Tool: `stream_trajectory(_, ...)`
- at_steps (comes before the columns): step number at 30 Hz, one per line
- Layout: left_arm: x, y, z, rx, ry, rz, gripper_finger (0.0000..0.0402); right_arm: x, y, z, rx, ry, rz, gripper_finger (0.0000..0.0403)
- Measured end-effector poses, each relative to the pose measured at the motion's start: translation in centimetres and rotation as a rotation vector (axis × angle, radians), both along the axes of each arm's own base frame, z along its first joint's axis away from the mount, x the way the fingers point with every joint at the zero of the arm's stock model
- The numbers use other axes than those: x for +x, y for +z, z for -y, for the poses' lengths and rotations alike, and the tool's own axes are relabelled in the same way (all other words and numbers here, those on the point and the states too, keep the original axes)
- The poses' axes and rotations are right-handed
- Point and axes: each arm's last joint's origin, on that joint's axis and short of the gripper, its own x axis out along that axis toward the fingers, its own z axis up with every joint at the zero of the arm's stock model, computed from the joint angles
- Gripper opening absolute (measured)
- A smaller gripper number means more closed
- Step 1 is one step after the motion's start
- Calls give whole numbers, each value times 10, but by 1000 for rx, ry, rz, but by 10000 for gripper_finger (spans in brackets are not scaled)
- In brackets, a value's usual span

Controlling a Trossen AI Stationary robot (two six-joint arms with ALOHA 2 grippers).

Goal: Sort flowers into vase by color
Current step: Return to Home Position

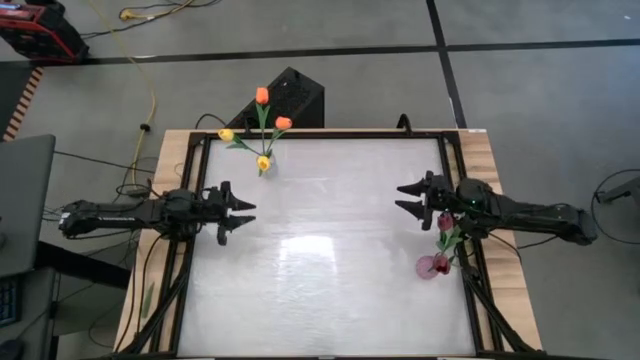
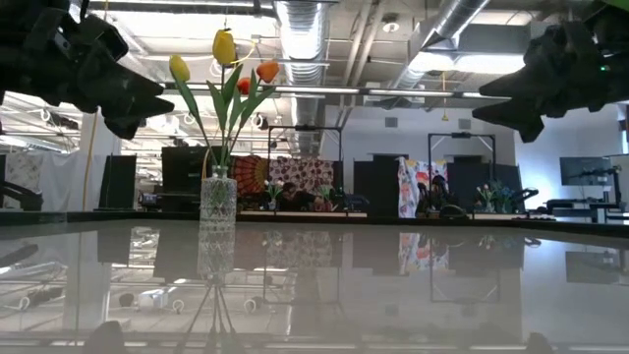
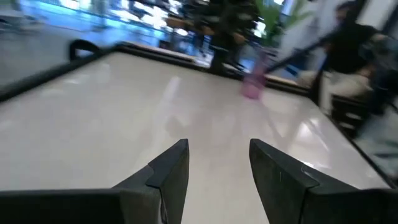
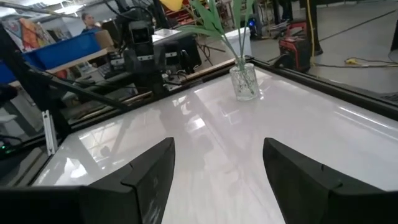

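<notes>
Four tulips (image 2: 225, 46), two yellow and two orange, stand bunched in the clear vase (image 2: 218, 202) near the far edge of the table (image 1: 330, 290), and over by the right-hand side the dark maroon tulips (image 1: 445, 221) lean out of the pink vase (image 1: 432, 266). No stem shows lying loose on the white top, so the sorting looks done. Left gripper (image 1: 245, 214) hangs above the left side, fingers spread and holding nothing. Right gripper (image 1: 400, 197) faces it from the right, jaws wide apart, empty too, with the pink vase just beside its arm. These flowers look feather-light, with thin stems that would bend and slide. If one needed moving, I'd pinch it mid-stem, below the head and clear of the leaves, and lift straight up. Both vases look tippy under those tall stems, and the clear one likely fragile. Each sits close to the black rail (image 1: 320, 134) framing the top, so little margin there. The broad glossy middle between the two arms is the open room, and the right arm should watch those maroon heads.
</notes>
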Motion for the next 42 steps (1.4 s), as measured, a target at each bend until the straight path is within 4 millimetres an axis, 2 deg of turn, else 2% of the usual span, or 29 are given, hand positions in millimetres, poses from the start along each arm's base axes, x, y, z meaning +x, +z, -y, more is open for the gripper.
stream_trajectory(7, -8, -2, -2, 25, 98, 29, 157, -11, -2, 0, -49, -21, -15, 270)
stream_trajectory(11, -9, -10, -3, 33, 104, 63, 157, -15, -6, 1, -86, -41, -4, 270)
stream_trajectory(16, -10, -10, -3, 34, 112, 74, 157, -17, -17, 4, -101, -73, 4, 270)
stream_trajectory(28, -10, -10, -3, 60, 109, 68, 157, -19, -17, 5, -127, -67, 9, 266)
stream_trajectory(30, -10, -10, -2, 56, 93, 68, 157, -19, -17, 4, -136, -30, 10, 248)
stream_trajectory(32, -10, -11, -2, 60, 84, 60, 154, -18, -16, 3, -174, 9, 21, 214)
stream_trajectory(39, -9, -12, -2, 79, 72, 47, 114, -16, -19, 2, -270, 31, 46, 27)
stream_trajectory(42, -9, -13, -1, 90, 47, 44, 79, -16, -19, 2, -294, 34, 42, 22)
